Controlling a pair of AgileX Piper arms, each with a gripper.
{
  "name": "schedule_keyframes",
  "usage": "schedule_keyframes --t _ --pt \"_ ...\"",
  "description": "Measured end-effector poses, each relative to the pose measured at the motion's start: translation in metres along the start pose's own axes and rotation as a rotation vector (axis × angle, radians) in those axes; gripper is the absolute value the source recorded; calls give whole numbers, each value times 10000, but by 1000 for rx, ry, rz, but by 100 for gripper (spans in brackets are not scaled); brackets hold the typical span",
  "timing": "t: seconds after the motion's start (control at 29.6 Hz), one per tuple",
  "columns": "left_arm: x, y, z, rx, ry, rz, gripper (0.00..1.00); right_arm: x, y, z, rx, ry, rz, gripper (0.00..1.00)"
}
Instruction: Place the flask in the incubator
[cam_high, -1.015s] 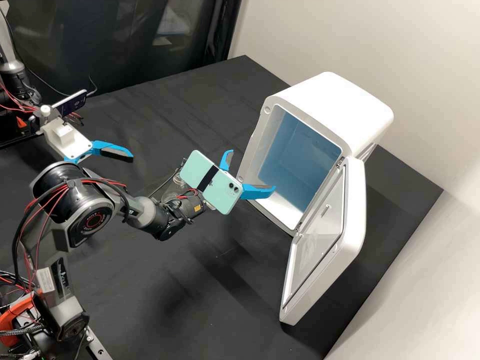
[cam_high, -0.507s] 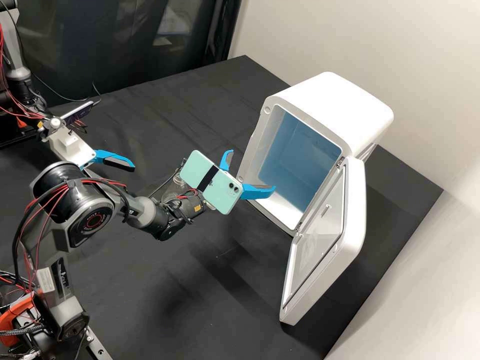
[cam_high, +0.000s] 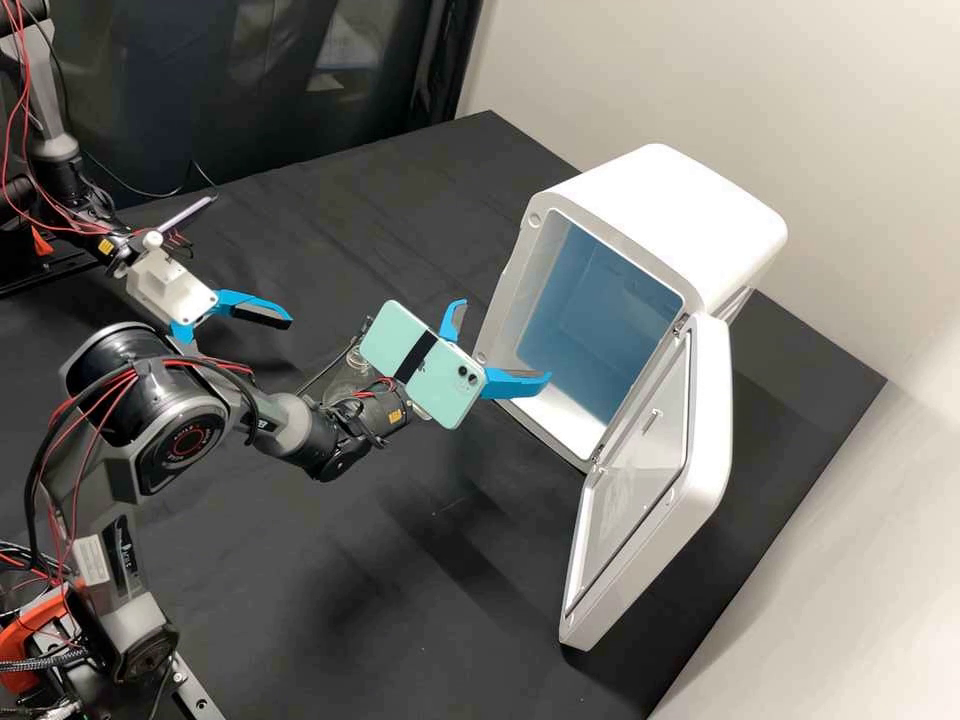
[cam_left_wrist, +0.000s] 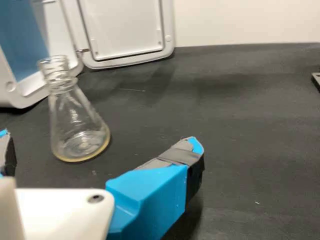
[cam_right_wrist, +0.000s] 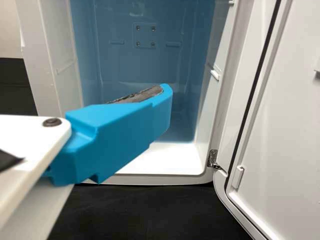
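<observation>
One clear glass conical flask (cam_left_wrist: 75, 120). One white box-shaped incubator with blue inside (cam_high: 690, 210), one white door (cam_high: 650, 470). Two dark grey arms: right arm (cam_high: 290, 430), left arm (cam_high: 58, 162). Two white blue-fingered grippers: left gripper (cam_high: 238, 322), right gripper (cam_high: 505, 342). One mint-green phone (cam_high: 425, 365). One black bench (cam_high: 400, 560).

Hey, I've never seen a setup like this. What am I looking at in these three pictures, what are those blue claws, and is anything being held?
You are looking at two robot arms at a black bench. The wide picture comes from a fixed camera looking down on the bench. The other two come from a camera on each arm's wrist, so the big blue shapes close up in them are that arm's own fingers. On the bench stand a clear glass flask, upright and apparently empty, and a white incubator with a blue inside, its door swung open. The right gripper hangs just in front of the opening. The left gripper faces the flask. Both are open and hold nothing.
</observation>
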Motion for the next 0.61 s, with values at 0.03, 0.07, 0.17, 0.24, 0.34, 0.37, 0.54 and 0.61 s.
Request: schedule_keyframes --t 0.03,0.07,0.17,0.24,0.34,0.37,0.54,0.61 --pt "-9 19 -15 -11 -1 8 100 0 0 0 0 0 0 100" --pt "-21 41 -29 -26 -5 16 100 0 0 0 0 0 0 100" --pt "-59 104 -58 -66 -32 37 100 0 0 0 0 0 0 100" --pt "-81 129 -66 -83 -51 40 100 0 0 0 0 0 0 100" --pt "-108 163 -62 -86 -72 45 100 0 0 0 0 0 0 100" --pt "-117 179 -60 -88 -77 51 100 0 0 0 0 0 0 100" --pt "-156 228 -51 -68 -94 69 100 0 0 0 0 0 0 100" --pt "-165 229 -51 -65 -94 68 100 0 0 0 0 0 0 100"
